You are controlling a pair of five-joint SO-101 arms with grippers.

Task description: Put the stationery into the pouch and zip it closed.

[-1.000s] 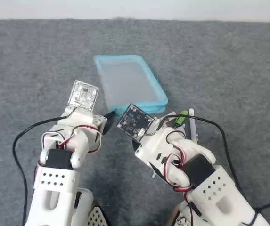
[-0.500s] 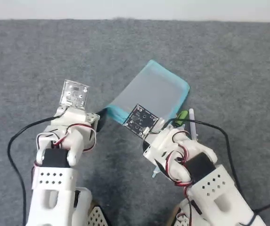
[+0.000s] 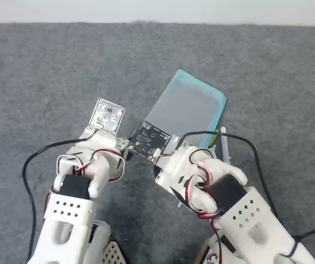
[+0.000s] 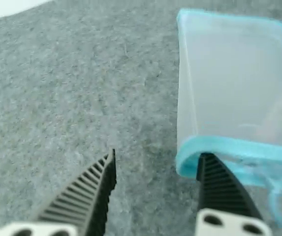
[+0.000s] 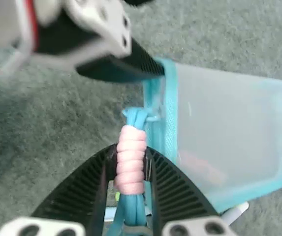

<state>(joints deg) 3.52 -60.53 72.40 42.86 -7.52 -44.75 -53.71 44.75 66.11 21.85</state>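
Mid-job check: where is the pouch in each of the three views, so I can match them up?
High view: the pouch lies tilted, mid-picture, just beyond both wrist cameras.
Left wrist view: its corner sits at one finger of the open left gripper.
Right wrist view: it lies just beyond the right gripper, which is shut on the pink zip pull.
Shared landmark: the pouch's teal edging.

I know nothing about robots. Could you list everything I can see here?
translucent pouch with turquoise trim: one, frosted with turquoise edge, mid-table, ahead of both arms.
pink zip pull on a blue cord: one, pink, at the pouch's end.
white pen: one, white, on the felt beside the pouch.
green stationery item: one, green, next to the pen; kind unclear.
grey felt table cover: one, grey, under everything.
left arm: one, white, jaws open at a pouch corner.
right arm: one, white, jaws shut on the zip pull.
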